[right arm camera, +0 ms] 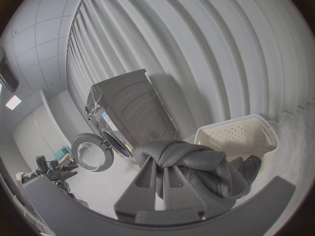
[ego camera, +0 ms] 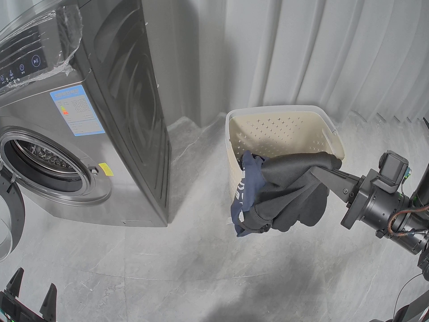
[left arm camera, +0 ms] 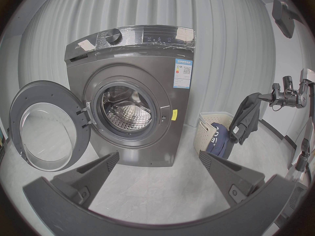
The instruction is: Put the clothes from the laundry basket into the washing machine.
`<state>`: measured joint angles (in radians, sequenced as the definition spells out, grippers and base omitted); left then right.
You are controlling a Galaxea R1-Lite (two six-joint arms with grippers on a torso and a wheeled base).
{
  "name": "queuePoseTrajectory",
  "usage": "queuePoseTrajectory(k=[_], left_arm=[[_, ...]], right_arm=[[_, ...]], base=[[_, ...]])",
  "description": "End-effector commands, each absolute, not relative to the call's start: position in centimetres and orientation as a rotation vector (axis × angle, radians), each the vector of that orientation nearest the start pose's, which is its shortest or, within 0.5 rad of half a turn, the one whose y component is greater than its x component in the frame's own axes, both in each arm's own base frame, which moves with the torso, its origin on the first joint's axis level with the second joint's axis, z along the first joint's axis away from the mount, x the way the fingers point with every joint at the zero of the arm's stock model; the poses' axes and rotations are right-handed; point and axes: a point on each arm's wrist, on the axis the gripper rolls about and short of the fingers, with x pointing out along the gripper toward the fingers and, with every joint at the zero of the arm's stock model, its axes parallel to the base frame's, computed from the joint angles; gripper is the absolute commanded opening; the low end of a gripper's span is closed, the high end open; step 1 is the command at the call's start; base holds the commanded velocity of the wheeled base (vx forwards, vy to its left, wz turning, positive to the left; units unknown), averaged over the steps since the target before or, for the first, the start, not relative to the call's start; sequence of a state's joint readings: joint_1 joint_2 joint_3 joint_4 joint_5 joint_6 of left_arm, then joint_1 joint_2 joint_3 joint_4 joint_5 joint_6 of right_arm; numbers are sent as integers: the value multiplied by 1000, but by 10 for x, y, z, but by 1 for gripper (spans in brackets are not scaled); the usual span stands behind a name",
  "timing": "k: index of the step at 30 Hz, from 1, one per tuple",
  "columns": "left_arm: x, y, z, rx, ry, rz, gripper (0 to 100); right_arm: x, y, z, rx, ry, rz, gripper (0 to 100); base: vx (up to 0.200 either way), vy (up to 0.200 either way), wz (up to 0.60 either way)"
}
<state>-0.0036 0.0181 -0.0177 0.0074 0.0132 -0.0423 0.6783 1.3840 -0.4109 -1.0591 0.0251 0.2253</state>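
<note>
Right gripper [right arm camera: 162, 164] clamped on bunched dark-grey textured garment [right arm camera: 197, 161] by perforated cream basket [right arm camera: 236, 135]; left gripper [left arm camera: 158, 154] apart.

Washing machine [left arm camera: 131, 95]: door [left arm camera: 49, 125] swung wide open, steel drum [left arm camera: 128, 110] in sight.
Laundry basket [left arm camera: 205, 128]: on the floor beside the machine, with a navy garment [left arm camera: 219, 140] draped over its rim.
Right gripper [left arm camera: 261, 97]: pinching a dark grey garment [left arm camera: 246, 118], which hangs by the basket.
Left gripper [left arm camera: 158, 155]: 2 fingers spread apart, low before the machine.

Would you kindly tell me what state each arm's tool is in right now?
Left tool: open, holding nothing.
Right tool: closed on the dark grey garment.
</note>
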Motion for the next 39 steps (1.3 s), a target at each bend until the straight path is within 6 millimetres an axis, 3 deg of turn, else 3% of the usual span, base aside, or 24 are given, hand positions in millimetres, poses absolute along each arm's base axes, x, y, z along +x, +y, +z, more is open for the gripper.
queuePoseTrajectory(k=[1, 15, 21, 39], left_arm=[[-23, 0, 76, -43, 9, 11, 100], [-23, 0, 76, -43, 9, 12, 100], [-23, 0, 76, -43, 9, 11, 100], [-23, 0, 76, -43, 9, 11, 100]], right_arm=[[162, 131, 201, 243, 1, 708, 0], [165, 133, 195, 237, 23, 703, 0], [166, 133, 197, 238, 18, 699, 0], [166, 131, 198, 240, 13, 692, 0]], base=[[-200, 0, 0], [-200, 0, 0], [0, 0, 0], [0, 200, 0]])
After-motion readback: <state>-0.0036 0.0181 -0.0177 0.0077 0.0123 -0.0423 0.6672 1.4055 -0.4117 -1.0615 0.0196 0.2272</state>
